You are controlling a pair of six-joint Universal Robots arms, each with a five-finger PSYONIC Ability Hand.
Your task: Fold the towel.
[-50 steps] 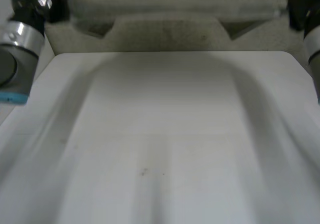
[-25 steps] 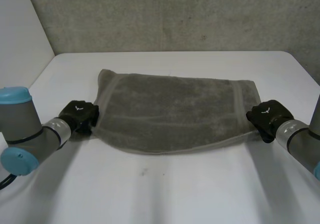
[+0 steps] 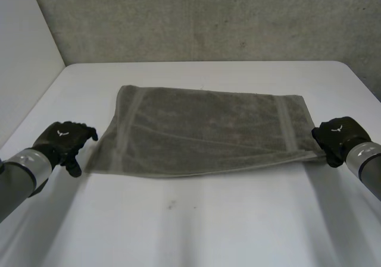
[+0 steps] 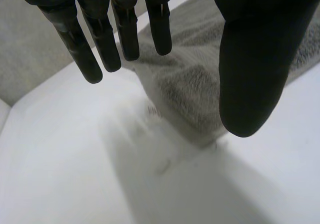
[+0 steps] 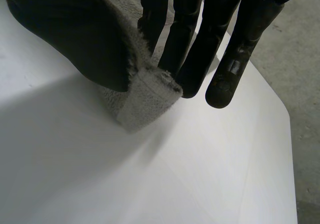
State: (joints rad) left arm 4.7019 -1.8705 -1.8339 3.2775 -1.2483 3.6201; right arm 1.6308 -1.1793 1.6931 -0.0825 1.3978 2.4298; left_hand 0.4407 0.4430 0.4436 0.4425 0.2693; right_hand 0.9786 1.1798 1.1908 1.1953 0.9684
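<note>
The left arm, a smooth grey tube, comes in low on the towel's left side and ends in the matte black left hand. The hand sits just beside the towel's near left corner, palm down and apart from the cloth. In the left wrist view its fingers hang straight and slightly spread, the thumb stands well off from them, and nothing is held between. The towel's corner lies flat on the white table below the gap.

The towel is grey-green terry with a nubby pile. It lies across the middle of the smooth white table as a wide four-sided slab, its long edges running left to right. A flatter woven band crosses it near each short end. Its near edge looks thick and doubled, as of a folded layer. Beyond the towel's far edge rises a rough, speckled grey wall.

At the towel's near right corner is the black right hand, on the end of the grey right arm. In the right wrist view its fingers lie close together and press the fuzzy, rolled corner against the thumb, pinching it just above the table.
</note>
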